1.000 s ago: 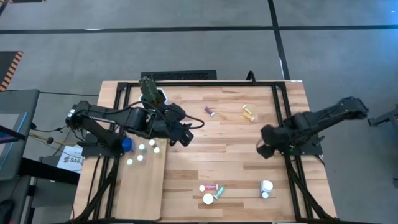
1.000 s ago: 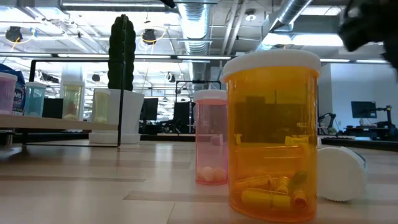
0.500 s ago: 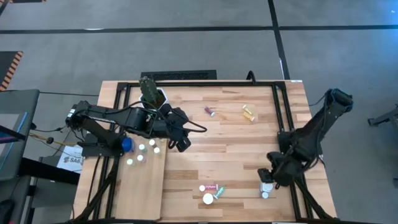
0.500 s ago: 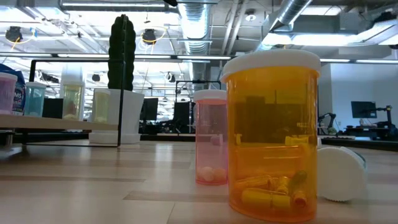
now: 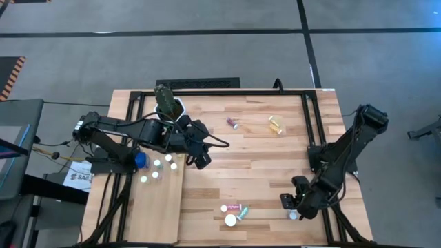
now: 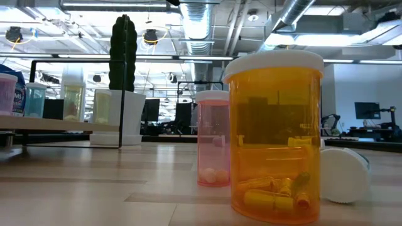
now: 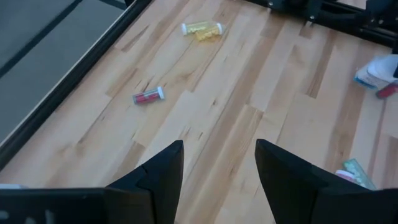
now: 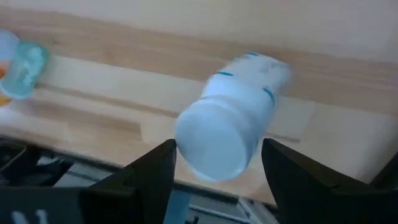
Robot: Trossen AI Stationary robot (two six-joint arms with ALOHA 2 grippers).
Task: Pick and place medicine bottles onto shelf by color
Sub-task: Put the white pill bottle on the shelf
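Observation:
My right gripper hangs open near the table's front right, pointing steeply down. A white medicine bottle with a blue label stands upright between the two fingers, cap toward the camera, and neither finger touches it. My left gripper waits open above the table's middle left, beside the shelf. Several capped bottles stand at the shelf's far end. A pink bottle and an amber one lie on the far part of the table. Pink, green and white ones lie near the front.
A cactus in a white pot stands at the far left, behind the left arm. A small teal-capped bottle lies close to the white one. A black frame rail runs along the table's right side, beside the right arm.
My right gripper has swung from the table's right middle toward the near edge and come down, rolling about its own axis, until its open fingers stand on either side of the standing white bottle. My left gripper has rolled a little in place.

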